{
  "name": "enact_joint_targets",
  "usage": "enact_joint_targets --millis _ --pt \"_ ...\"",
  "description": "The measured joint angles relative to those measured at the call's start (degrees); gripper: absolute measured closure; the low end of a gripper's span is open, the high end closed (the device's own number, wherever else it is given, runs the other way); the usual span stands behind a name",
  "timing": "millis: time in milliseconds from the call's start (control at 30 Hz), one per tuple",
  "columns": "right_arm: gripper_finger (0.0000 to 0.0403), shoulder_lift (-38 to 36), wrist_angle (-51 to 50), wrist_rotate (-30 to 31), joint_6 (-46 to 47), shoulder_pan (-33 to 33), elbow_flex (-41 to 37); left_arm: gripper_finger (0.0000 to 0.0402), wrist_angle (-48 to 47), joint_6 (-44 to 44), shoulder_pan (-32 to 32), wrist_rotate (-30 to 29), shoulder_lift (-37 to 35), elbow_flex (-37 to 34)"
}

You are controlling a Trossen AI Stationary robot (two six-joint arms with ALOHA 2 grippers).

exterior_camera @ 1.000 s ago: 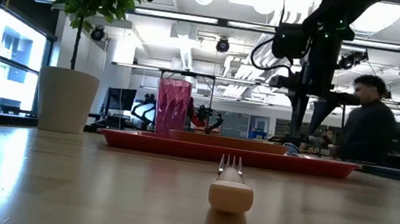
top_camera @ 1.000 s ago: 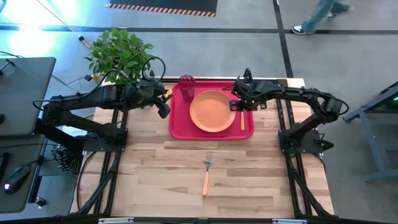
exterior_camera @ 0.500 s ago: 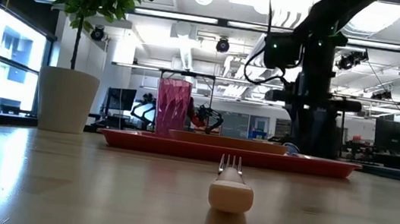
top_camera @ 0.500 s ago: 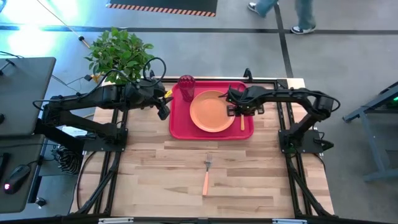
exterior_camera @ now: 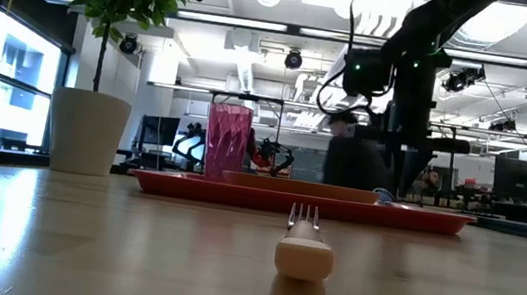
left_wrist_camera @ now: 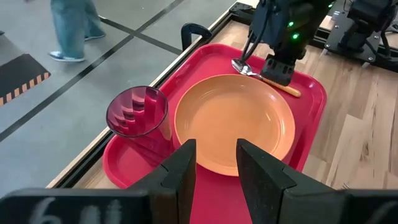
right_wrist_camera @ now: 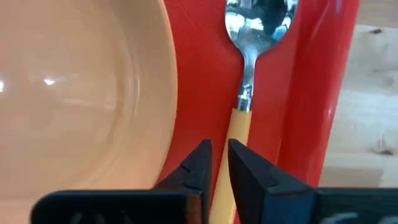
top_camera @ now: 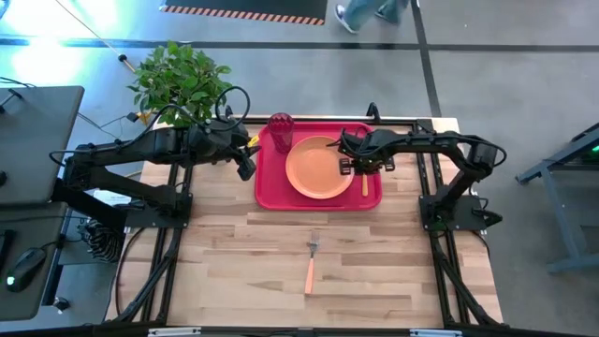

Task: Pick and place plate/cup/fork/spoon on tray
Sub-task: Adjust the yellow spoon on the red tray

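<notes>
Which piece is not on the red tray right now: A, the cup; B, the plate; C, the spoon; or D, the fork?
D: the fork lies alone on the bare wooden table in front of the tray, while the cup, plate and spoon all sit on the tray.

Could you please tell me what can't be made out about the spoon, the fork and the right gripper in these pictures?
- Spoon: in the right wrist view the fingers cover the lower handle, so contact can't be judged.
- Spoon in the low view: hidden behind the tray rim.
- Fork: in the low view it is seen end-on, so its handle's length is hidden.
- Right gripper: too small in the high view to tell its opening.
</notes>
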Motion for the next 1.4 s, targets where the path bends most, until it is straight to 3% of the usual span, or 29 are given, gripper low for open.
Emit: enact_joint_targets --millis 200,1400 --pt "0.0379 2.80 1.24 -0.03 -1.39 -1.89 -0.04 0.0298 0.00 0.02 0.00 -0.06 0.00 0.01" --pt "0.0398 6.17 4.74 -4.28 -7.47 -5.91 -0.07 0.0298 0.04 0.02 0.04 -0.71 0.00 -0.01"
